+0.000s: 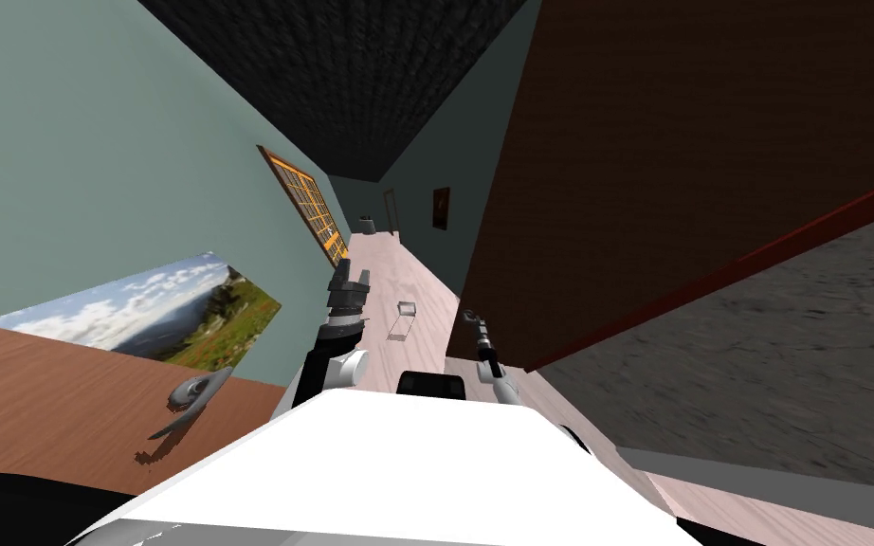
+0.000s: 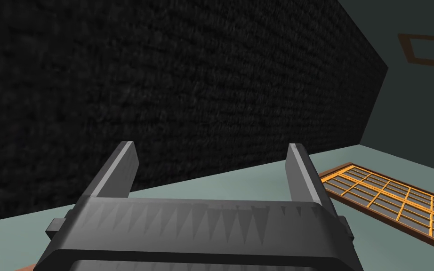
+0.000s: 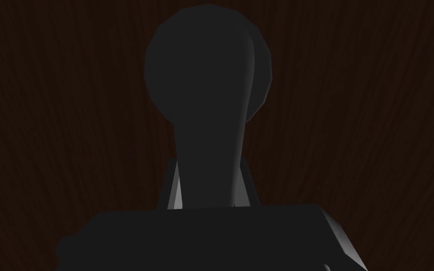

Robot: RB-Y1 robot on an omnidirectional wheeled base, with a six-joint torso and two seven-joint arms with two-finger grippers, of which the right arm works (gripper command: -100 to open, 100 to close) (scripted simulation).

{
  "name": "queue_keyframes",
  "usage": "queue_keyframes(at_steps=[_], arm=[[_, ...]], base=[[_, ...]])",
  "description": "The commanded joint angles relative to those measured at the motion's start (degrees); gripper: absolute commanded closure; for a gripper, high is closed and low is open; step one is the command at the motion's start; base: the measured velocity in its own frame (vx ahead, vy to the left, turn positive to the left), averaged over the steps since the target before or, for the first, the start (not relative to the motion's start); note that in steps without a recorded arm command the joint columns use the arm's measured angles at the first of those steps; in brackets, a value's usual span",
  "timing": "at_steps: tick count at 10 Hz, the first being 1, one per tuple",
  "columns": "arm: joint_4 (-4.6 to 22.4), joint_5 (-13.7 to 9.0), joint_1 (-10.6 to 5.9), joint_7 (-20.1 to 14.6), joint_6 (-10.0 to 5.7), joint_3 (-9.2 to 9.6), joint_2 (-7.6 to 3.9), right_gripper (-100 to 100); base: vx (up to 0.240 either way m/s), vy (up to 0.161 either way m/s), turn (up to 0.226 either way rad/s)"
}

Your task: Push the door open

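From the head camera, the brown wooden door (image 1: 672, 171) filled the 2 o'clock side of the scene, its near edge running down toward the pale floor (image 1: 397, 275) of a hallway. The right gripper (image 1: 472, 318) sat at about 1 o'clock above my chest, right at that door's edge. The left gripper (image 1: 350, 280) was raised at about 11 o'clock, over the hallway floor and well apart from the door. A second brown door (image 1: 37, 408) with a grey lever (image 1: 193, 391) lay at 8 o'clock, below a landscape picture (image 1: 160, 313).

In the left wrist view, the left gripper (image 2: 211, 155) was released, its fingers (image 2: 122, 169) spread wide with nothing between them.

In the right wrist view, the right gripper (image 3: 209, 190) was clenched on a dark, round-ended door handle (image 3: 209, 84), its fingers (image 3: 176, 188) pressing the stem. The dark brown door (image 3: 376, 117) stood close behind it.
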Motion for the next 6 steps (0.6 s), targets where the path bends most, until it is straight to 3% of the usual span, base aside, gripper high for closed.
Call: queue_keyframes(at_steps=[1,4,5,6], arm=[[0.35,-1.05,-0.2,0.85,-0.35,-1.74,-0.65,100],[0.35,-1.05,-0.2,0.85,-0.35,-1.74,-0.65,100],[0.41,-1.87,-0.15,1.45,-0.31,-2.95,-0.8,100],[0.41,-1.87,-0.15,1.45,-0.31,-2.95,-0.8,100]], base=[[0.18,0.087,-0.071],[0.071,0.035,-0.011],[0.101,0.06,-0.049],[0.142,0.078,-0.065]])
